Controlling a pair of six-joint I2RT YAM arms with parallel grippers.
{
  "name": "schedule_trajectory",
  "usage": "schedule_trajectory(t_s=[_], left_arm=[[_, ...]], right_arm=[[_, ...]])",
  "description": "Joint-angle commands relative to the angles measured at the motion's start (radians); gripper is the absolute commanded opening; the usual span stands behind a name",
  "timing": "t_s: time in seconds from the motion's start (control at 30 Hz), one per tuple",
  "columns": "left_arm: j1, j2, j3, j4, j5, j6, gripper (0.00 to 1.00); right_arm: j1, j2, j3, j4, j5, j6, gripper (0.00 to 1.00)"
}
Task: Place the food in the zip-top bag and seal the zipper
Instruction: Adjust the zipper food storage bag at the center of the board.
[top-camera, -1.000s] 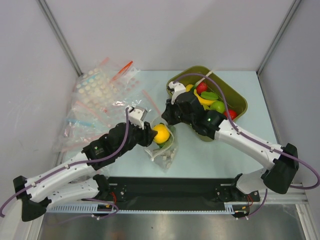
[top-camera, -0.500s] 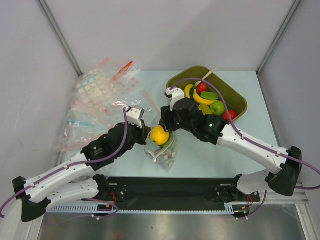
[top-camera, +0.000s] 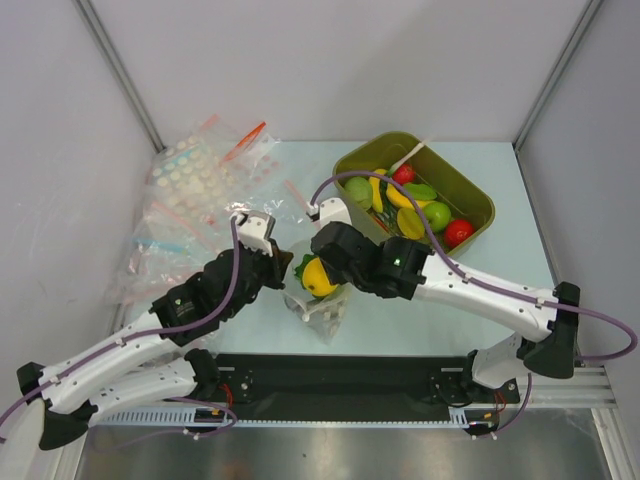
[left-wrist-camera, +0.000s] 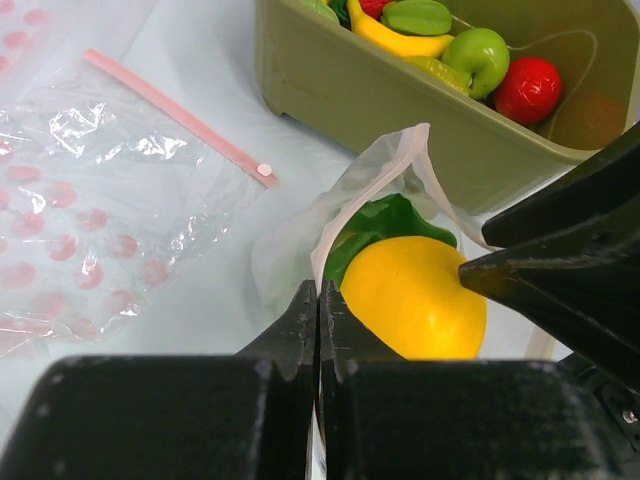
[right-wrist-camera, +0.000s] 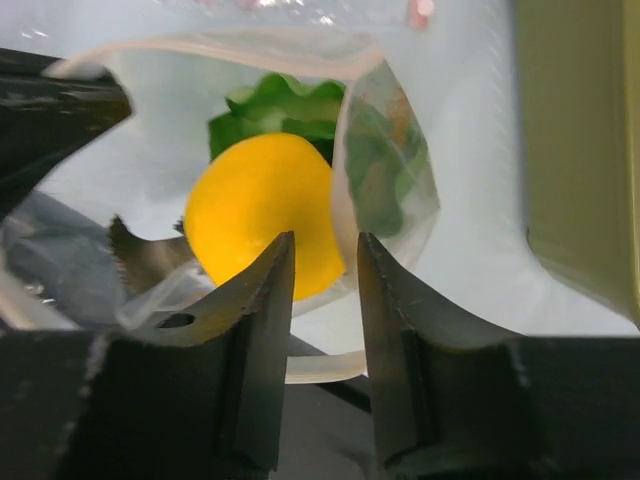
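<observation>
Yellow fruit in bag; left end effector pinching rim, right end effector angled down, narrowly parted.

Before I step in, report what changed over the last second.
The right gripper came back toward the robot to the yellow fruit and opened. The left gripper shut on the edge of the zip-top bag. Fruit and lettuce stay in the bag's mouth; bin and spare bags unmoved.
</observation>
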Motion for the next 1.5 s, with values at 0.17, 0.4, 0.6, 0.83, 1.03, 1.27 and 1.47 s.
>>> schedule_trajectory(t_s=[0.17, 0.4, 0.6, 0.83, 1.03, 1.27, 1.47], left_arm=[[0.000, -0.029, 0.003, 0.032, -0.024, -0.018, 0.00], [0.002, -0.030, 0.005, 0.027, -0.031, -0.022, 0.00], [0.000, -0.038, 0.004, 0.024, -0.028, -0.023, 0.00], [0.000, -0.055, -0.031, 0.117, 0.105, -0.026, 0.00], [0.000, -0.032, -0.055, 0.204, 0.252, -0.027, 0.00], [0.000, 0.046, -0.068, 0.268, 0.338, -0.067, 0.00], [0.000, 0.068, -0.091, 0.331, 0.378, -0.108, 0.00]], right_arm=[[0.007, -0.039, 0.023, -0.095, 0.138, 0.020, 0.45], [0.006, -0.041, 0.011, -0.112, 0.086, 0.018, 0.44], [0.016, 0.008, 0.020, -0.161, 0.028, 0.015, 0.35], [0.039, -0.050, -0.014, 0.030, -0.076, -0.054, 0.00], [0.036, -0.201, -0.159, 0.326, -0.189, -0.074, 0.00], [-0.034, -0.242, -0.301, 0.536, -0.331, -0.019, 0.00], [-0.125, -0.224, -0.416, 0.716, -0.399, 0.070, 0.00]])
